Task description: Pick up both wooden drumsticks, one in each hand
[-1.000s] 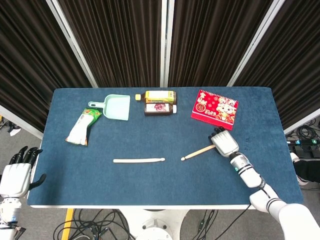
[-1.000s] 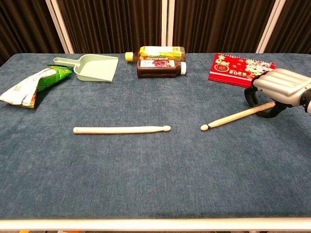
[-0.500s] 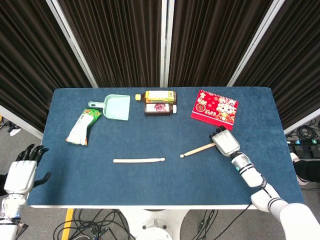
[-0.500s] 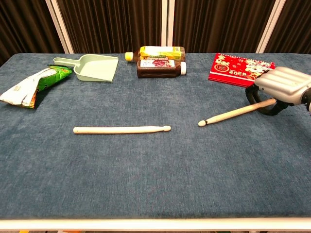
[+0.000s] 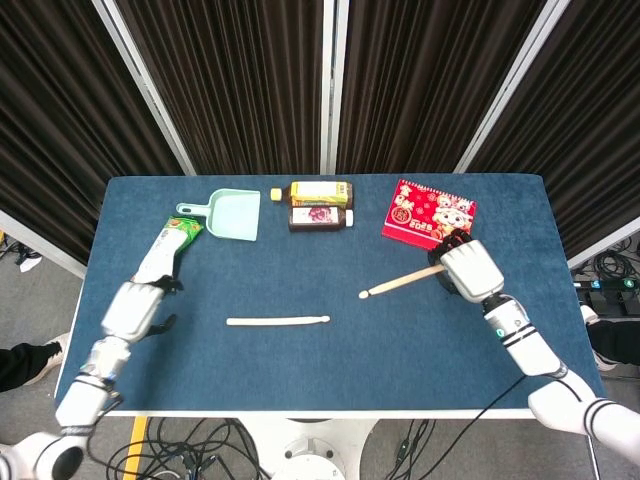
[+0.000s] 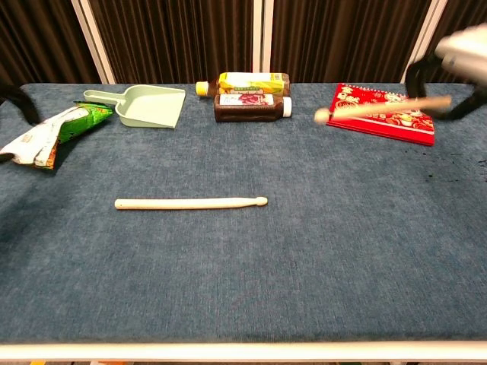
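Note:
One wooden drumstick (image 5: pixel 277 321) (image 6: pixel 190 203) lies flat on the blue table, left of centre. My right hand (image 5: pixel 470 268) (image 6: pixel 454 64) grips the thick end of the other drumstick (image 5: pixel 400 283) (image 6: pixel 380 108) and holds it lifted above the table, tip pointing left. My left hand (image 5: pixel 134 306) hovers over the table's left side, fingers apart and empty, well left of the lying drumstick. In the chest view only a dark blur of that hand (image 6: pixel 17 99) shows at the left edge.
A green snack bag (image 5: pixel 165 250) lies just beyond my left hand. A mint dustpan (image 5: pixel 230 213), two bottles (image 5: pixel 318 205) and a red calendar (image 5: pixel 428 214) line the far side. The table's front edge (image 6: pixel 243 350) runs near.
My right hand has lifted its drumstick clear of the table. My left hand has come in from beyond the left edge and now hangs over the table near the snack bag.

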Controlling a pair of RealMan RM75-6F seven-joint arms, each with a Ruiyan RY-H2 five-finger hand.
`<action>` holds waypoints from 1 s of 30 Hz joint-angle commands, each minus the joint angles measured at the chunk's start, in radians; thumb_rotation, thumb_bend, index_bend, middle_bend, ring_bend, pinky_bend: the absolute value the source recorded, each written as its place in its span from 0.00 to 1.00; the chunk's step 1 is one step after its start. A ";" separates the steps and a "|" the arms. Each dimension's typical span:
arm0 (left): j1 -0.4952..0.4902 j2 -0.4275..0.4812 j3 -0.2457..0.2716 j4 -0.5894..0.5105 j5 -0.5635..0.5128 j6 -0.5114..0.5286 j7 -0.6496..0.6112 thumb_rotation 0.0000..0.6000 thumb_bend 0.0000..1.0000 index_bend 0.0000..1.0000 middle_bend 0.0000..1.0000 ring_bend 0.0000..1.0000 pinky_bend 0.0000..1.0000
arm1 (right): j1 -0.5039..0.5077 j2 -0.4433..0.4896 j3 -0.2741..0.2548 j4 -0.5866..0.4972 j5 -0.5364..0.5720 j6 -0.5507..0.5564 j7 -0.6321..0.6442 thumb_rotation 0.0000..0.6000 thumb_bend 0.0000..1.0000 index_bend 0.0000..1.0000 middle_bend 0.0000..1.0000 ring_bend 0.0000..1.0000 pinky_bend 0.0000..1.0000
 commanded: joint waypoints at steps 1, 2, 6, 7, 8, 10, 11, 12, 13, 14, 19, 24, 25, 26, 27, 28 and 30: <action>-0.077 -0.114 -0.028 0.058 -0.076 -0.070 0.091 1.00 0.30 0.40 0.41 0.68 0.81 | -0.007 0.122 0.047 -0.153 0.069 -0.008 -0.114 1.00 0.63 0.65 0.57 0.32 0.23; -0.086 -0.131 -0.029 0.064 -0.091 -0.077 0.108 1.00 0.30 0.41 0.42 0.69 0.81 | -0.008 0.129 0.049 -0.165 0.077 -0.011 -0.123 1.00 0.63 0.65 0.57 0.32 0.23; -0.119 -0.192 -0.021 0.074 -0.142 -0.106 0.180 1.00 0.30 0.42 0.43 0.71 0.82 | -0.015 0.137 0.050 -0.185 0.101 -0.022 -0.141 1.00 0.63 0.65 0.57 0.32 0.22; -0.127 -0.209 -0.016 0.074 -0.156 -0.111 0.204 1.00 0.30 0.42 0.44 0.71 0.82 | -0.016 0.135 0.048 -0.184 0.105 -0.024 -0.141 1.00 0.63 0.65 0.57 0.32 0.22; -0.132 -0.222 -0.012 0.076 -0.165 -0.111 0.224 1.00 0.30 0.42 0.44 0.71 0.82 | -0.017 0.134 0.046 -0.181 0.107 -0.027 -0.141 1.00 0.63 0.65 0.57 0.32 0.22; -0.142 -0.260 -0.005 0.086 -0.185 -0.101 0.271 1.00 0.30 0.43 0.45 0.72 0.83 | -0.018 0.130 0.041 -0.174 0.111 -0.037 -0.139 1.00 0.63 0.65 0.57 0.32 0.22; -0.146 -0.274 -0.003 0.089 -0.197 -0.100 0.290 1.00 0.31 0.43 0.46 0.73 0.83 | -0.018 0.128 0.039 -0.171 0.113 -0.042 -0.139 1.00 0.63 0.65 0.57 0.32 0.22; -0.150 -0.287 -0.002 0.090 -0.211 -0.100 0.310 1.00 0.31 0.44 0.47 0.73 0.83 | -0.018 0.126 0.037 -0.168 0.114 -0.047 -0.139 1.00 0.63 0.65 0.57 0.32 0.22; -0.157 -0.299 0.000 0.089 -0.231 -0.101 0.337 1.00 0.31 0.44 0.47 0.73 0.84 | -0.018 0.123 0.035 -0.164 0.116 -0.051 -0.138 1.00 0.63 0.65 0.57 0.32 0.22; -0.162 -0.307 -0.001 0.086 -0.246 -0.099 0.360 1.00 0.31 0.44 0.47 0.73 0.84 | -0.017 0.121 0.034 -0.160 0.116 -0.053 -0.137 1.00 0.63 0.65 0.57 0.32 0.22; -0.192 -0.343 -0.002 0.063 -0.342 -0.089 0.485 1.00 0.33 0.44 0.47 0.73 0.84 | -0.017 0.111 0.028 -0.145 0.116 -0.061 -0.131 1.00 0.63 0.65 0.57 0.32 0.21; -0.231 -0.383 -0.009 0.083 -0.415 -0.088 0.561 1.00 0.34 0.44 0.47 0.73 0.85 | -0.019 0.109 0.024 -0.135 0.115 -0.066 -0.125 1.00 0.63 0.65 0.57 0.32 0.21; -0.237 -0.394 -0.010 0.089 -0.425 -0.081 0.570 1.00 0.34 0.44 0.47 0.74 0.85 | -0.021 0.110 0.022 -0.134 0.115 -0.066 -0.124 1.00 0.63 0.65 0.57 0.32 0.21; -0.241 -0.403 -0.012 0.095 -0.428 -0.074 0.572 1.00 0.33 0.45 0.48 0.74 0.85 | -0.021 0.111 0.021 -0.134 0.117 -0.068 -0.125 1.00 0.63 0.65 0.57 0.32 0.21; -0.244 -0.411 -0.011 0.101 -0.430 -0.067 0.577 1.00 0.32 0.46 0.48 0.74 0.86 | -0.022 0.113 0.021 -0.134 0.119 -0.072 -0.126 1.00 0.63 0.65 0.57 0.32 0.20; -0.248 -0.419 -0.010 0.107 -0.434 -0.059 0.586 1.00 0.32 0.48 0.49 0.75 0.86 | -0.022 0.115 0.020 -0.135 0.123 -0.075 -0.127 1.00 0.63 0.65 0.57 0.32 0.20; -0.255 -0.428 -0.009 0.112 -0.444 -0.048 0.600 1.00 0.31 0.49 0.50 0.75 0.87 | -0.023 0.118 0.020 -0.136 0.127 -0.079 -0.128 1.00 0.63 0.65 0.57 0.32 0.19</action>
